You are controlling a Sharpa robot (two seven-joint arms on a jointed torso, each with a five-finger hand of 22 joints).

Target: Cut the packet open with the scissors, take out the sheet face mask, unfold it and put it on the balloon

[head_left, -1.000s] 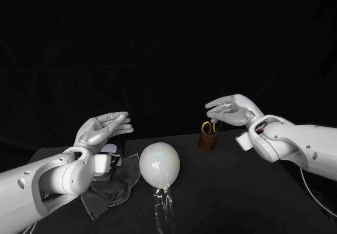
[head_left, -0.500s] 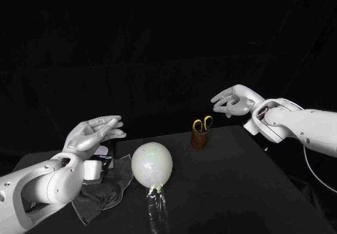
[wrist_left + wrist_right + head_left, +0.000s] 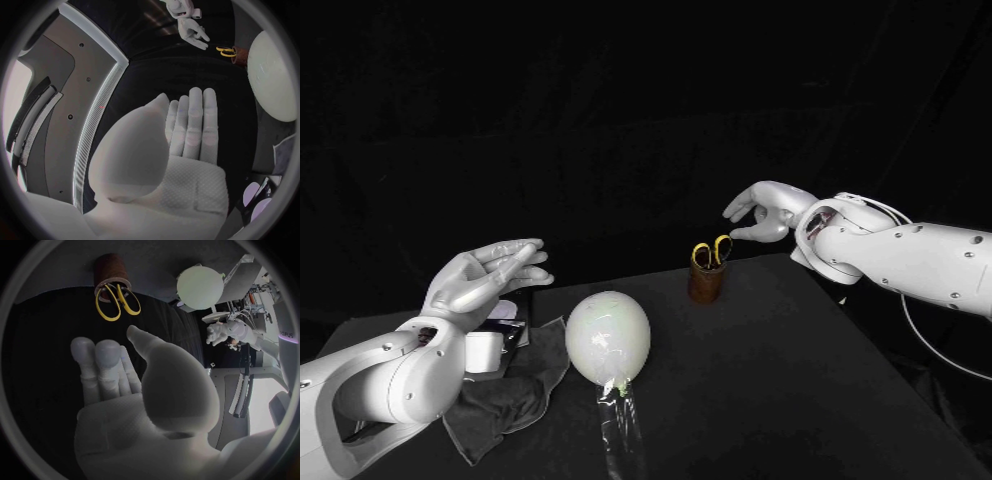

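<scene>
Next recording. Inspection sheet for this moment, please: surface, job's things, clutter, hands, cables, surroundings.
Surface: black table, matte.
Job's things: white oval balloon lying mid-table; yellow-handled scissors standing handles up in a brown cylindrical cup; packet not made out.
Clutter: dark crumpled cloth left of the balloon; clear film at the balloon's near end.
Hands: left hand raised, fingers straight, holding nothing; right hand raised near the scissors, not touching.
Cables: thin pale cable below the right arm.
Surroundings: dark backdrop, some equipment seen beyond the table.
</scene>
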